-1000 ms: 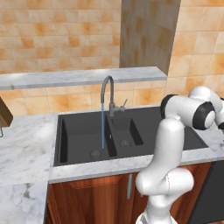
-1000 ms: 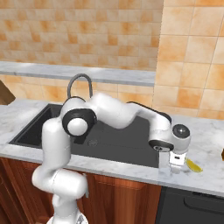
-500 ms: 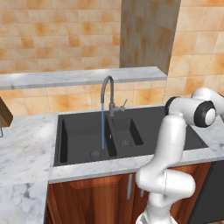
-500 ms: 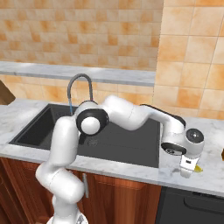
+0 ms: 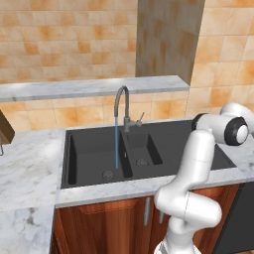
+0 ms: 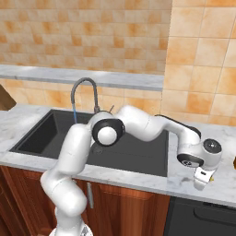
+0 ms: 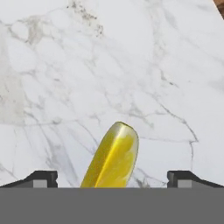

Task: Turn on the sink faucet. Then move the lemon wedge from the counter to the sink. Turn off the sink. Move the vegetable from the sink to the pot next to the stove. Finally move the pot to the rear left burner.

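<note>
The hand (image 7: 112,179) stands low over the marble bench (image 7: 131,65), fingers spread wide and gripping nothing; its two dark fingertips (image 7: 41,178) flank the lemon wedge (image 7: 112,157) without touching it. The wedge lies flat on the bench between them, its rounded end pointing toward 12 o'clock in the hand view, with bare veined stone all round it. In the right base view the hand (image 6: 203,179) hangs at the end of the outstretched arm, to the 3 o'clock side of the black sink (image 6: 138,154), and a sliver of yellow shows just beside it. The sink faucet (image 5: 122,106) stands at the 12 o'clock edge of the sink (image 5: 89,149), and a thin blue stream of water (image 5: 116,144) falls from its spout into the larger basin, landing near the round drain (image 5: 107,174). A second drain (image 5: 143,161) sits in the smaller basin. A marble ledge (image 5: 89,88) runs along the tiled wall behind the faucet. The arm's white links cross over the sink between the base and the wedge. A brown object (image 5: 6,126) stands at the far 9 o'clock end of the bench; what it is cannot be told.
</note>
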You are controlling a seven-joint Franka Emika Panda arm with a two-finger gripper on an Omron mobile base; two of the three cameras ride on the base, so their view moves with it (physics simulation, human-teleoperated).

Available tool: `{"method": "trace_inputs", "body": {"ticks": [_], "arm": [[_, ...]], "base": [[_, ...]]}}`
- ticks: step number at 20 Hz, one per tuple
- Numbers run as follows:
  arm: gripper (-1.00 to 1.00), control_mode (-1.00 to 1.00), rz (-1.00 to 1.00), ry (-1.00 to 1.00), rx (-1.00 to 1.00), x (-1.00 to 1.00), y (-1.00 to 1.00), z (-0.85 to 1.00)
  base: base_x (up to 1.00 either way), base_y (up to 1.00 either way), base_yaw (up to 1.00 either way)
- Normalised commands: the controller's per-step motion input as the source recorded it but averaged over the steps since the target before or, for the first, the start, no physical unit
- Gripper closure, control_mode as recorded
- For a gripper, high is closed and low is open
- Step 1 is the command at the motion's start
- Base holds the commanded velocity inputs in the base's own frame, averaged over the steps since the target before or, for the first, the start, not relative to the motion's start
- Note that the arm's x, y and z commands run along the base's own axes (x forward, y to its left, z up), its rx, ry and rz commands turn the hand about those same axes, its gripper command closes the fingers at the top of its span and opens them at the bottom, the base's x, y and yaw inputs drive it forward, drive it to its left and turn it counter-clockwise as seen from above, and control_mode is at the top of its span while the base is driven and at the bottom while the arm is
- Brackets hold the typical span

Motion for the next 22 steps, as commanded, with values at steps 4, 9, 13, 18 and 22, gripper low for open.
{"method": "trace_inputs", "body": {"ticks": [4, 9, 13, 18, 22], "arm": [[-1.0, -1.0, -0.1, 0.07, 0.03, 0.24, -0.06, -0.14], [-1.0, -1.0, -0.06, 0.04, 0.06, 0.09, 0.0, -0.21], [-1.0, -1.0, -0.03, 0.03, 0.05, 0.0, 0.0, -0.4], [-1.0, -1.0, -0.01, 0.05, 0.03, 0.01, 0.01, -0.45], [-1.0, -1.0, 0.0, 0.07, 0.0, 0.03, 0.06, -0.52]], "base": [[0.0, 0.0, 0.0], [0.0, 0.0, 0.0], [0.0, 0.0, 0.0], [0.0, 0.0, 0.0], [0.0, 0.0, 0.0]]}}
